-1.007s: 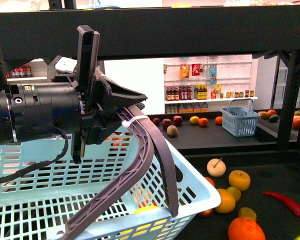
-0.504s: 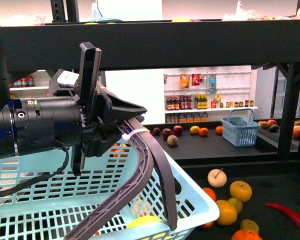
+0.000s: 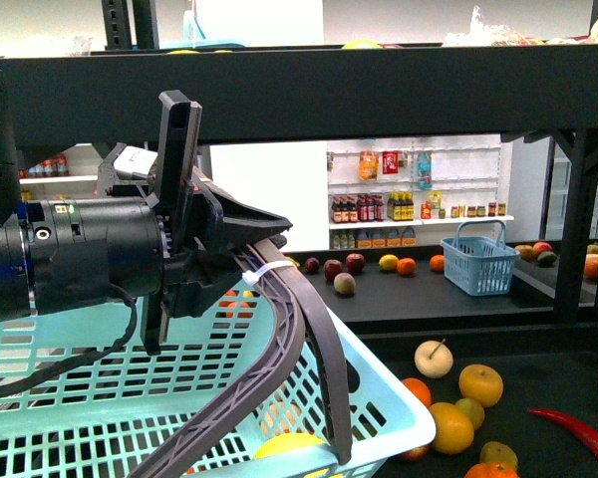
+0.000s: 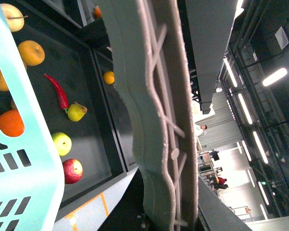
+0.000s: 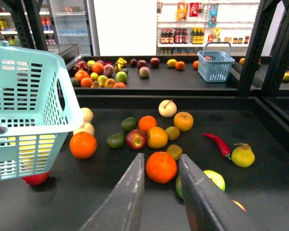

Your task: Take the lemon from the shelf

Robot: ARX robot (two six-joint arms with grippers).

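item: left gripper (image 3: pixel 247 241). jaws clamped on the basket handle (image 3: pixel 279 329), a grey ribbed strap that fills the left wrist view; the pale blue basket (image 3: pixel 90 398) hangs from it in front of the shelf (image 3: pixel 379 90).

item: right gripper (image 5: pixel 161 159). jaws apart, nothing between them; poised above an orange (image 5: pixel 161 174) on the dark shelf tray, a green apple (image 5: pixel 214 179) just beside.

item: lemon (image 3: pixel 291 444). a bright yellow shape shows through the basket slats low at its near corner, and the right wrist view shows a yellow patch behind the slats too. judged to be the lemon, lying inside the basket, but only a sliver is visible, so not certain. the yellow fruits loose on the tray look rounder and stemmed, not lemons.

item: red chilli (image 5: pixel 216 143), yellow-green pear (image 5: pixel 243 155). on the tray, well apart from the basket.

handling note: if the yellow shape is the lemon, the pick looks close to done. best practice: carry the basket level so the fruit does not roll to the rim, hold the handle firmly without twisting it, and lift the open right jaws clear of the orange rather than closing on it.
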